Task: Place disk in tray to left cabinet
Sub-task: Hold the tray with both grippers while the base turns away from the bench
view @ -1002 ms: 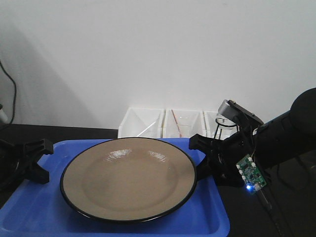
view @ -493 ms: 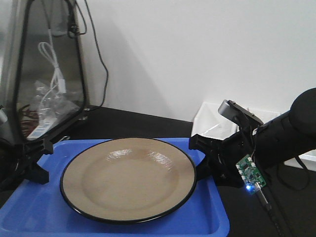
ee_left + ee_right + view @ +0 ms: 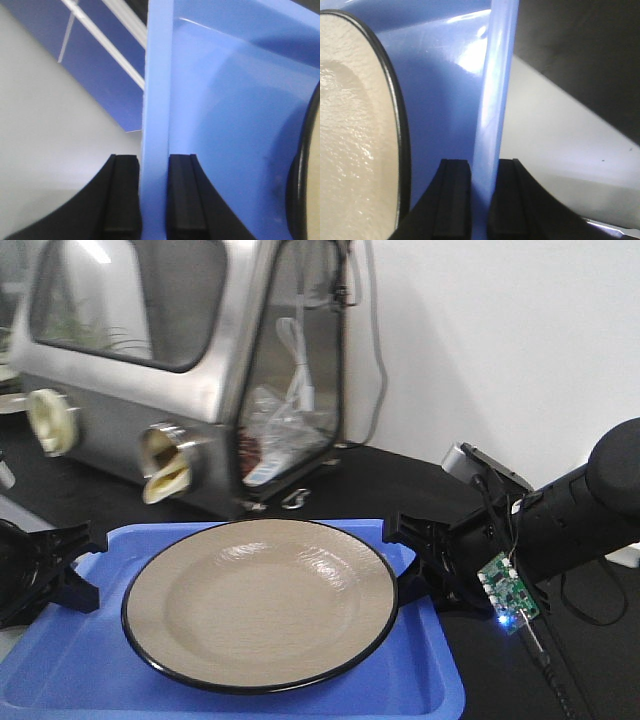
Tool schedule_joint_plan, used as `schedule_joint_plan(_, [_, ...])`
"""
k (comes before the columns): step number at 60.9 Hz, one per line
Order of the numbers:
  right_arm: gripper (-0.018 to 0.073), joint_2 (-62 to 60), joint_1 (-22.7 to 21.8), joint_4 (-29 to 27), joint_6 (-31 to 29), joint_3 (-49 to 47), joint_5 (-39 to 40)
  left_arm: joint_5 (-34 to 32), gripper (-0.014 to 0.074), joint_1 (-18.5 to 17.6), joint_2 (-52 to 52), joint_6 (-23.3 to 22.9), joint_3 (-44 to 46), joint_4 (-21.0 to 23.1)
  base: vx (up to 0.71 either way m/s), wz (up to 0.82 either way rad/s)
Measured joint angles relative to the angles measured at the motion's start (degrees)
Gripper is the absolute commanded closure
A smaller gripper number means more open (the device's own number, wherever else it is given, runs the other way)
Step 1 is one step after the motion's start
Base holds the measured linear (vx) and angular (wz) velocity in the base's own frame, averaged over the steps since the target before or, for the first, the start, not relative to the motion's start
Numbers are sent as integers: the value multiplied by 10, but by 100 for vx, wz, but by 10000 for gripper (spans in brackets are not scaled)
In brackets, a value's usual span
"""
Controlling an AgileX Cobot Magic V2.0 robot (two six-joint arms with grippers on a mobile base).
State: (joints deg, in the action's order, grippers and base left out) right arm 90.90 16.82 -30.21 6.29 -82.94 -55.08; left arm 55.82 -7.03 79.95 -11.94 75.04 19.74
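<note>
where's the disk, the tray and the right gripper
disk [image 3: 260,605]: front view, middle of its tan face
tray [image 3: 80,670]: front view, bare blue floor at the near left
right gripper [image 3: 477,200]: right wrist view, midway across its jaws, at the clamped tray rim

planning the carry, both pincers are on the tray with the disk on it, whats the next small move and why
Probably swing the tray leftward, held level. The left pincer and right pincer each clamp a side rim, the disk lies flat on it, unheld, and the front view shows a steel chamber ahead, no cabinet shelves.
</note>
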Motion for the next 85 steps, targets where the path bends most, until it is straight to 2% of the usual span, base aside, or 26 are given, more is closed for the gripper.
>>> schedule_joint_plan(49, [565, 0, 0, -1, 0, 0, -1, 6, 596, 0, 0, 0, 0, -4, -5, 77])
schedule_joint_plan(70, [565, 0, 0, -2, 0, 0, -1, 48, 596, 0, 0, 0, 0, -5, 10, 33])
schedule_joint_plan(85, [565, 0, 0, -2, 0, 0, -2, 53, 596, 0, 0, 0, 0, -5, 18, 25])
